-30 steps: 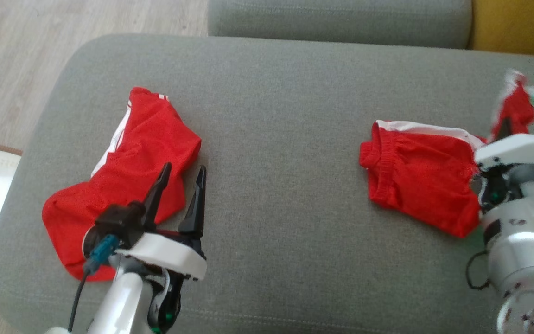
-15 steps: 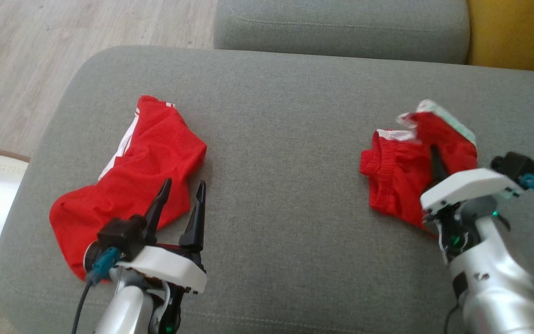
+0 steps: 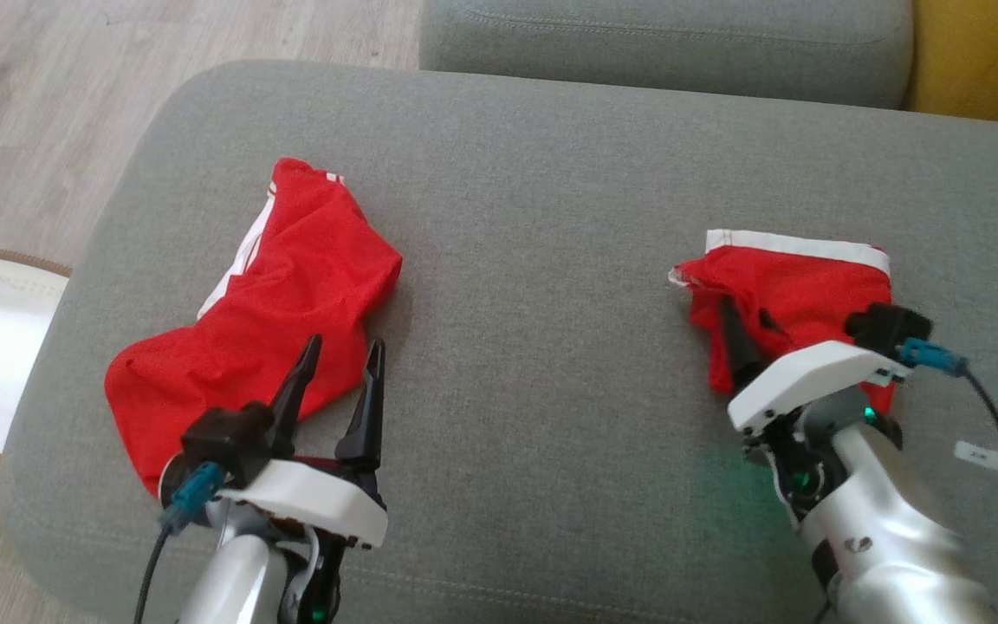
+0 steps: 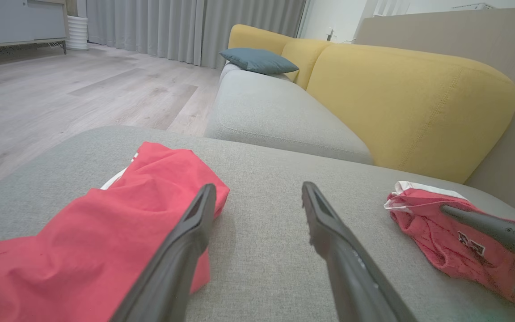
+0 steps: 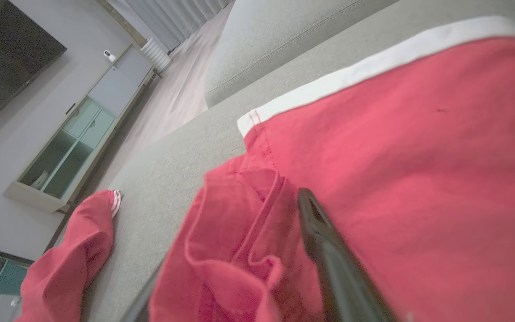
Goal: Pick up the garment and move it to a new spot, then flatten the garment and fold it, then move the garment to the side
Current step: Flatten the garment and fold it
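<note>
**Right Claw Released After Fold**

The right gripper (image 3: 743,312) is spread, its fingers resting on the garment (image 3: 798,282), whose flap was pinched and raised a second ago. The flap is now laid flat near the right edge of the cushion (image 3: 534,260). The fold is judged complete; the move aside remains. The left gripper (image 3: 346,343) is held spread over a second red garment (image 3: 291,286) near the left edge.

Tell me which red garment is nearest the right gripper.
The folded garment with the white far edge: the right gripper is over it. The loose garment lies to the left.
</note>
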Motion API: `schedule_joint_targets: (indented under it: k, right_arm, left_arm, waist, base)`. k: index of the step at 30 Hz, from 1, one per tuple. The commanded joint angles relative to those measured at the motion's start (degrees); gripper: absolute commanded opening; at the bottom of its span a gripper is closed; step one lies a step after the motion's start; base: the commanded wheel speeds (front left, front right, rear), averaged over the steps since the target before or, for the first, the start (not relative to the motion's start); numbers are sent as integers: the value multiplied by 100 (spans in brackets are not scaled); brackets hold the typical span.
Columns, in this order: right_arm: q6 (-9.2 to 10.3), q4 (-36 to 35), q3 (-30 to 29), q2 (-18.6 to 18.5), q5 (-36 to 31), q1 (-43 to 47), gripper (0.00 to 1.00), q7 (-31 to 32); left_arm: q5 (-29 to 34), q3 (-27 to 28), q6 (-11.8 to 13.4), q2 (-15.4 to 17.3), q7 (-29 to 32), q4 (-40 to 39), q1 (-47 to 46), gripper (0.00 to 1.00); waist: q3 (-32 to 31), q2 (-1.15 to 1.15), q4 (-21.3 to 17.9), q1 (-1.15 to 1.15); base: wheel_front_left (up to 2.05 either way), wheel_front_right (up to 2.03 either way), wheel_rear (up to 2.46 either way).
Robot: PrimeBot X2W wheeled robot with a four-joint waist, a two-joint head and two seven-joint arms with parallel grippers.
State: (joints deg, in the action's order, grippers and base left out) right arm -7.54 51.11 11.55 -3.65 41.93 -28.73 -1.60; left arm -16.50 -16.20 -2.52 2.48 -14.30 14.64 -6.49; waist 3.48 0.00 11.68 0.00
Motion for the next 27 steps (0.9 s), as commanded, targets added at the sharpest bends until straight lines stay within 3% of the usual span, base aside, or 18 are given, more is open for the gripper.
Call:
schedule_joint_targets:
  k: [1, 10, 15, 19, 22, 27]
  right_arm:
    - [5, -122, 275, 77, 47, -192, 100, -112]
    - [5, -153, 1283, 77, 725, -85, 100, 25]
    - [5, -351, 1895, 77, 1214, -72, 100, 73]
    - [5, -441, 2042, 77, 1322, -227, 100, -191]
    - [5, -341, 1881, 61, 1054, -454, 100, -531]
    - [5, -263, 1429, -445, 83, -693, 100, -1053]
  left_arm:
    - [-42, 139, 31, 40, -70, -166, -283, 100]
    - [-67, 165, 67, 40, -70, -123, -259, 100]
    - [-73, 205, 80, 40, -70, -133, -244, 100]
    - [-52, 278, 76, 40, -70, -204, -235, 100]
    - [-57, 332, 75, 40, -70, -307, -247, 100]
    - [-92, 307, 90, 40, -70, -543, -315, 100]
  waist:
    - [16, 0, 12, 0]
    - [-38, 0, -78, 0]
    - [-119, 0, -302, 0]
    - [-188, 0, -569, 0]
    - [-225, 0, -791, 0]
    - [-231, 0, -1161, 0]
  base:
    - [0, 0, 0]
    - [0, 0, 0]
    - [0, 0, 0]
    - [0, 0, 0]
    - [0, 0, 0]
    - [0, 0, 0]
